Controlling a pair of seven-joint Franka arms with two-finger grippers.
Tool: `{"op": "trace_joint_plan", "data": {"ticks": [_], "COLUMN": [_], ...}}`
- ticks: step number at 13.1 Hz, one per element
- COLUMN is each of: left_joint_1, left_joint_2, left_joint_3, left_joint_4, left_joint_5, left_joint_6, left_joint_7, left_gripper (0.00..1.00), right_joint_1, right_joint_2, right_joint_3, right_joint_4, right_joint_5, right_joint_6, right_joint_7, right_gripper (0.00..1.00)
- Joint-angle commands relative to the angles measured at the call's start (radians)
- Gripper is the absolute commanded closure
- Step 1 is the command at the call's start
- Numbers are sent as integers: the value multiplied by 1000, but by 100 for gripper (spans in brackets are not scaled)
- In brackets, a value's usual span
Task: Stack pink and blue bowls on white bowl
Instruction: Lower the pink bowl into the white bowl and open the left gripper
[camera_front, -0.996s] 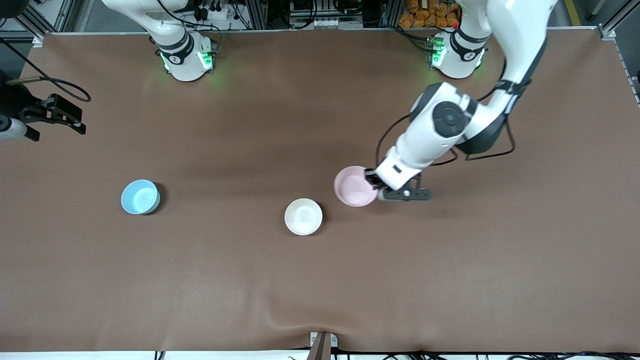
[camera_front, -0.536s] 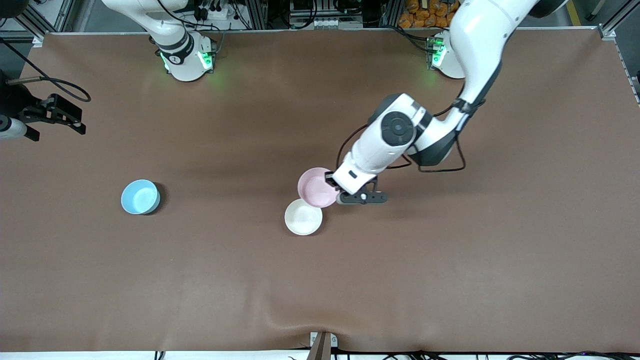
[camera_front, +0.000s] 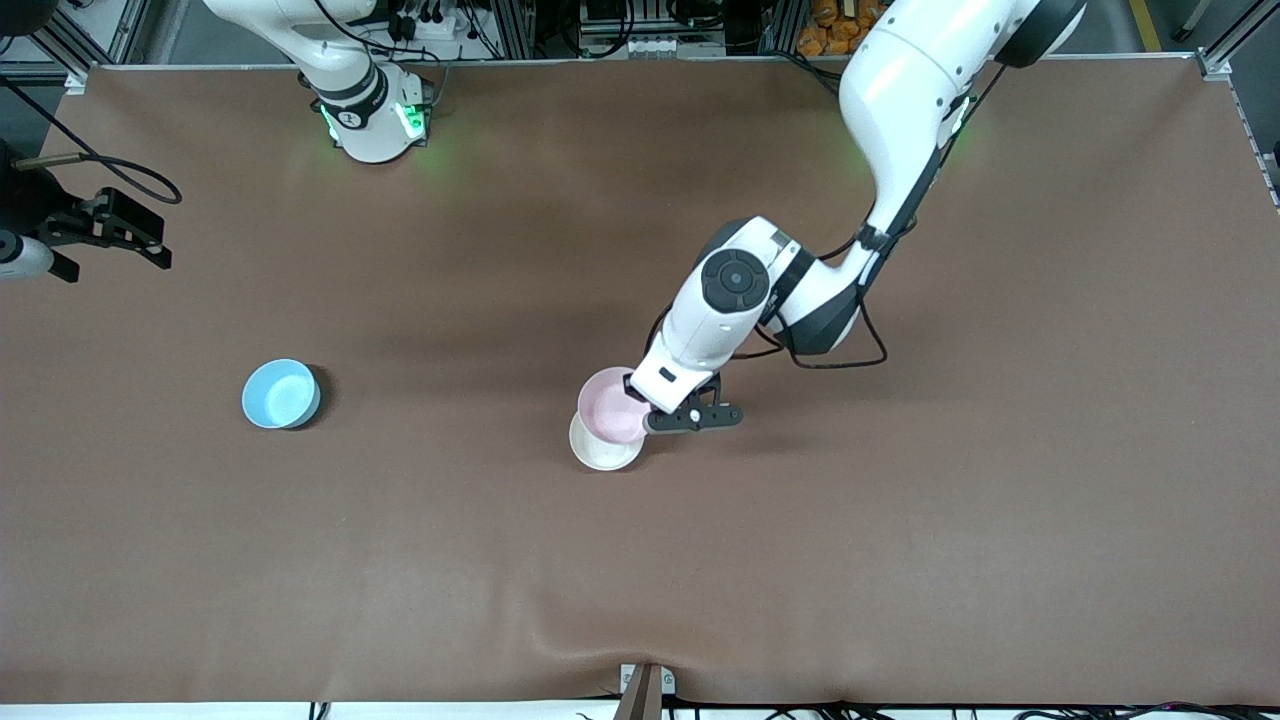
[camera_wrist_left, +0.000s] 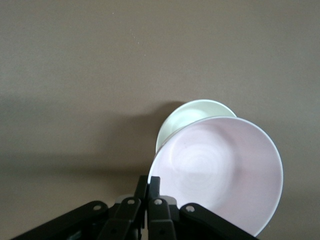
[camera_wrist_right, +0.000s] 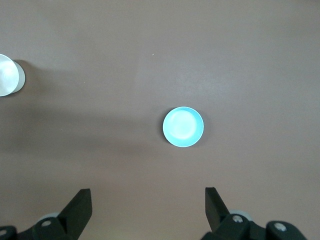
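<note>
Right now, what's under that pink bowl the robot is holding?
The white bowl sits on the table below the pink bowl, which the left hand holds over it by its rim. Only part of the white bowl's rim shows; the rest, including most of its inside, is covered.

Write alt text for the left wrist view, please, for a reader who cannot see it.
The left gripper, shut on the rim of the pink bowl, holds it over the white bowl, covering most of it. Brown table fills the rest.
</note>
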Motion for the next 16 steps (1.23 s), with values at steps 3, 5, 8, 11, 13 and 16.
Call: {"op": "trace_joint_plan", "data": {"ticks": [3, 5, 8, 11, 13, 16], "left_joint_1": [-11, -17, -20, -20, -20, -20], "left_joint_2": [65, 82, 95, 105, 109, 123], "left_joint_3": [5, 5, 8, 8, 8, 8], "left_joint_4": [54, 54, 54, 54, 54, 55], "left_joint_5": [23, 23, 25, 25, 26, 25], "left_joint_6": [86, 116, 139, 141, 153, 173], "left_joint_7": [-21, -21, -16, -15, -13, -13], "left_gripper": [100, 100, 100, 100, 100, 100], "right_joint_1": [7, 5, 4, 4, 2, 2], "right_joint_2": [-10, -11, -10, -10, -10, -8], "right_joint_3": [-8, -8, -8, -8, -8, -8], "right_joint_4": [0, 0, 0, 0, 0, 0], "right_joint_5": [16, 16, 16, 18, 18, 18], "right_joint_6": [-9, -9, -9, -9, -9, -9], "right_joint_7": [5, 5, 5, 5, 5, 5], "right_gripper": [0, 0, 0, 0, 0, 0]}}
